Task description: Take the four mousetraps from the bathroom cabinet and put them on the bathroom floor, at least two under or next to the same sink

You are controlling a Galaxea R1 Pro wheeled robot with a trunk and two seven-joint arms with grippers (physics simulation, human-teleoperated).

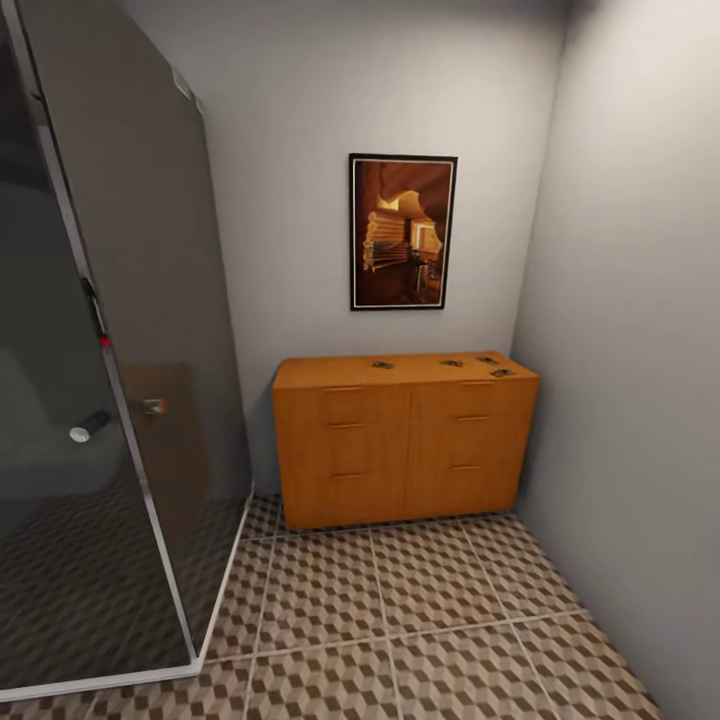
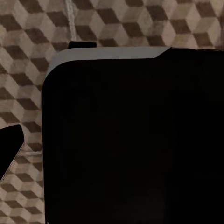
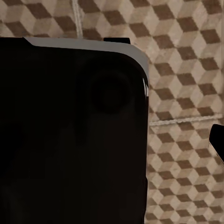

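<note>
The low orange-brown cabinet [image 1: 405,450] stands against the far wall, its drawers closed. Several small dark mousetraps lie on its top: one near the middle [image 1: 382,364], one further right [image 1: 451,362], and two by the right end [image 1: 487,358] [image 1: 502,373]. The cube-patterned bathroom floor [image 1: 430,600] stretches from me to the cabinet. In the left wrist view a dark fingertip [image 2: 9,144] hangs over the tiles beside a large black rounded body [image 2: 130,140]. The right wrist view shows another fingertip [image 3: 218,140] beside the same kind of black body [image 3: 70,130]. The bathroom sink is out of view.
A smoked-glass shower enclosure [image 1: 120,350] with a chrome frame fills the left side, its corner reaching down to the floor. A grey wall [image 1: 630,350] closes the right side. A framed picture [image 1: 402,232] hangs above the cabinet. Open tiles lie in between.
</note>
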